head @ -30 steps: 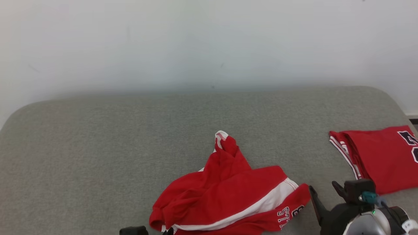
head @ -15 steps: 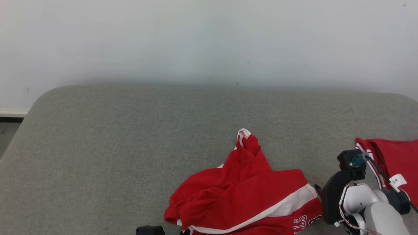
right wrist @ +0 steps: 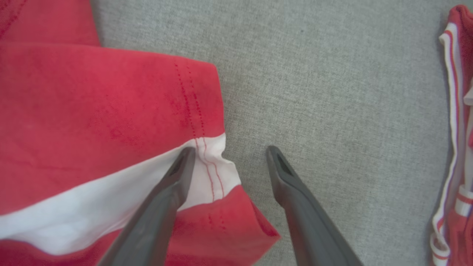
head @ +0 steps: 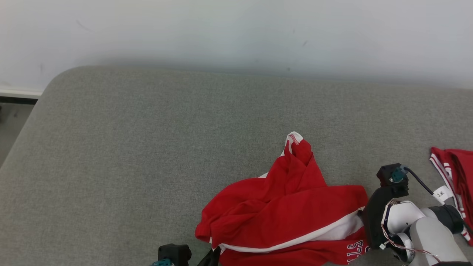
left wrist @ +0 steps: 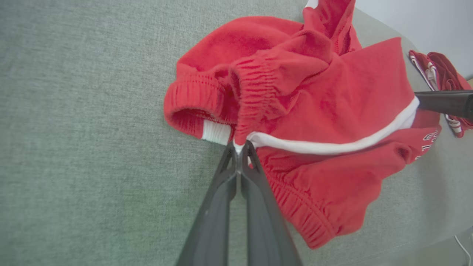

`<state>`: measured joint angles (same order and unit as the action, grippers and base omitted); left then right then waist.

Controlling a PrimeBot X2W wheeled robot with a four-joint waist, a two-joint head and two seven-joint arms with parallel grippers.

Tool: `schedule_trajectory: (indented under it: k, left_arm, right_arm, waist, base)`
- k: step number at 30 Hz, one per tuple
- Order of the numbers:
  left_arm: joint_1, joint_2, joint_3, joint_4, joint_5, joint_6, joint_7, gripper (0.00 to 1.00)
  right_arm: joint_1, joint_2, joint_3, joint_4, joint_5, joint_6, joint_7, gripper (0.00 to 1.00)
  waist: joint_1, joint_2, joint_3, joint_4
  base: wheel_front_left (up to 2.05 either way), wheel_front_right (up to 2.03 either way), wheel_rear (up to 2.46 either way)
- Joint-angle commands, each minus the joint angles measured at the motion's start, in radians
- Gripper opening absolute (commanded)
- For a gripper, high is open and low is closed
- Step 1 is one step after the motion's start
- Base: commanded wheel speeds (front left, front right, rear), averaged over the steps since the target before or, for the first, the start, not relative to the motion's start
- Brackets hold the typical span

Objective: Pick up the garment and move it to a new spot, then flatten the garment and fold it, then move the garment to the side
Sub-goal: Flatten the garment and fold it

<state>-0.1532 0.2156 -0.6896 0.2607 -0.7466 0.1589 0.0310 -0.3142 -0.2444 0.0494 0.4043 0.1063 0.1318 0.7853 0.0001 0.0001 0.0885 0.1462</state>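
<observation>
The garment [head: 288, 207], red shorts with a white side stripe, lies crumpled on the grey cushion [head: 147, 147]. In the left wrist view my left gripper [left wrist: 239, 146] is shut on the garment [left wrist: 314, 99], pinching the white stripe at the elastic waistband. At the bottom edge of the head view the left gripper [head: 211, 256] shows against the cloth. My right gripper [right wrist: 231, 151] stands open over the garment [right wrist: 92, 111]: one finger rests on the white stripe at the hem, the other is over bare cushion. In the head view the right gripper [head: 369, 221] sits at the garment's right edge.
A second red garment [head: 452, 173], folded, lies at the far right of the cushion and shows as striped trim [right wrist: 456, 147] in the right wrist view. The cushion's rounded left edge [head: 33, 111] drops to the floor. A pale wall [head: 221, 29] stands behind.
The head camera has turned, shifting the whole picture. My right gripper has tipped down and come in onto the garment's right hem. The left gripper stays shut at the waistband.
</observation>
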Motion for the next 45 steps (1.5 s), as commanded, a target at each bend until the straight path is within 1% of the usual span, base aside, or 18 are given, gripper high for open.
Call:
schedule_trajectory:
  k: [1,2,3,4,5,6,7,10,12,17,22,25,28,31,34,37,43,45]
  left_arm:
    - [-0.015,-0.002,0.002,0.004,0.002,0.0,-0.006,0.0]
    - [-0.016,-0.003,0.002,0.005,0.001,-0.001,-0.006,0.0]
    - [-0.016,-0.003,0.002,0.006,0.0,-0.002,-0.007,0.0]
    - [-0.016,-0.003,0.002,0.006,0.0,-0.002,-0.007,0.0]
    - [-0.016,-0.004,0.003,0.008,-0.001,-0.003,-0.009,0.0]
    - [-0.016,-0.004,0.004,0.01,-0.003,-0.002,-0.012,0.0]
    - [-0.018,-0.005,0.008,0.008,-0.002,-0.002,-0.02,0.0]
    - [-0.028,-0.011,0.031,-0.016,-0.016,-0.016,-0.065,0.0]
    - [-0.034,-0.013,0.054,-0.039,-0.029,-0.031,-0.1,0.0]
    - [-0.052,-0.018,0.12,-0.132,-0.093,-0.081,-0.157,0.0]
    - [-0.077,-0.01,0.168,-0.242,-0.143,-0.103,-0.154,0.0]
    - [-0.094,-0.017,0.191,-0.309,-0.174,-0.114,-0.149,0.0]
    - [-0.12,-0.012,0.194,-0.362,-0.191,-0.116,-0.125,0.0]
    - [-0.136,-0.007,0.183,-0.395,-0.178,-0.109,-0.105,0.0]
    - [-0.103,-0.002,0.146,-0.385,-0.168,-0.099,-0.078,0.0]
    - [-0.054,0.013,0.091,-0.33,-0.147,-0.09,-0.044,0.0]
    - [0.039,0.028,0.032,-0.179,-0.165,-0.082,0.004,0.0]
    - [0.053,0.022,0.034,-0.158,-0.188,-0.083,0.016,0.0]
  right_arm:
    - [0.009,-0.012,0.022,0.005,0.006,-0.002,0.016,0.75]
    - [0.017,-0.017,0.032,0.006,0.008,-0.002,0.022,0.46]
    - [0.025,-0.025,0.042,0.005,0.012,-0.002,0.03,0.4]
    - [0.025,-0.025,0.042,0.005,0.012,-0.002,0.03,0.4]
    - [0.03,-0.032,0.053,0.0,0.018,-0.002,0.035,0.24]
    - [0.034,-0.037,0.057,-0.01,0.027,-0.002,0.031,0.03]
    - [0.036,-0.043,0.061,-0.025,0.032,-0.002,0.02,0.0]
    - [0.023,-0.052,0.054,-0.093,0.053,-0.002,-0.052,0.0]
    - [0.022,-0.036,0.037,-0.133,0.088,-0.002,-0.108,0.0]
    - [0.03,-0.025,-0.006,-0.24,0.183,-0.002,-0.217,0.0]
    - [0.048,-0.015,-0.06,-0.336,0.249,-0.002,-0.27,0.0]
    - [0.055,0.011,-0.111,-0.388,0.296,-0.002,-0.296,0.0]
    - [0.064,0.027,-0.16,-0.436,0.328,-0.002,-0.302,0.0]
    - [0.084,0.039,-0.198,-0.476,0.32,-0.002,-0.294,0.0]
    - [0.136,0.054,-0.223,-0.495,0.285,-0.002,-0.27,0.0]
    - [0.209,0.073,-0.235,-0.489,0.249,-0.002,-0.247,0.0]
    - [0.335,0.122,-0.255,-0.395,0.193,-0.002,-0.229,0.0]
    - [0.354,0.126,-0.264,-0.375,0.169,-0.002,-0.227,0.46]
  waist:
    - [-0.0001,-0.0001,0.021,0.012]
    - [-0.0001,-0.0001,0.024,0.013]
    - [-0.0001,-0.0001,0.025,0.013]
    - [-0.0001,-0.0001,0.025,0.013]
    - [-0.0001,-0.0001,0.025,0.013]
    - [-0.0001,-0.0001,0.025,0.012]
    - [-0.0001,-0.0001,0.024,0.01]
    - [-0.0001,-0.0001,0.013,0.003]
    - [-0.0001,-0.0001,0.002,-0.001]
    - [-0.0001,-0.0001,-0.032,-0.021]
    - [-0.0001,-0.0001,-0.06,-0.048]
    - [-0.0001,-0.0001,-0.068,-0.064]
    - [-0.0001,-0.0001,-0.069,-0.08]
    - [-0.0001,-0.0001,-0.065,-0.097]
    - [-0.0001,-0.0001,-0.053,-0.108]
    - [-0.0001,-0.0001,-0.033,-0.114]
    - [-0.0001,-0.0001,-0.005,-0.111]
    - [-0.0001,-0.0001,-0.003,-0.107]
  base:
    - [0.0,0.0,0.0]
    - [0.0,0.0,0.0]
    - [0.0,0.0,0.0]
    - [0.0,0.0,0.0]
    - [0.0,0.0,0.0]
    - [0.0,0.0,0.0]
    - [0.0,0.0,0.0]
    - [0.0,0.0,0.0]
    - [0.0,0.0,0.0]
    - [0.0,0.0,0.0]
    - [0.0,0.0,0.0]
    - [0.0,0.0,0.0]
    - [0.0,0.0,0.0]
    - [0.0,0.0,0.0]
    - [0.0,0.0,0.0]
    - [0.0,0.0,0.0]
    - [0.0,0.0,0.0]
    - [0.0,0.0,0.0]
